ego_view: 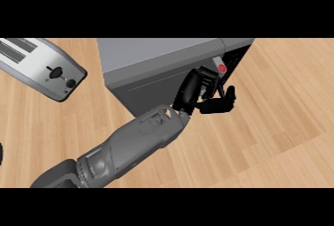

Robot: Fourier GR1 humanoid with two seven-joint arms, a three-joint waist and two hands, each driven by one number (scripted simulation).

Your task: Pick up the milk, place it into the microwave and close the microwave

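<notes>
The grey microwave (163,55) stands at the top centre. Its door (153,90) faces me and is swung nearly shut, leaving a dark gap at its right end. In that gap, inside the microwave, shows a pale piece of the milk carton (221,68) with a red mark. My right hand (190,90) reaches in from the lower left and lies against the door's right edge. It is open and holds nothing, with its thumb pointing right, just below the gap. Only a dark sliver of my left hand (1,155) shows at the left edge.
A silver toaster (40,66) lies at the upper left of the wooden counter (274,132), left of the microwave. Bare counter spreads to the right of and below the microwave.
</notes>
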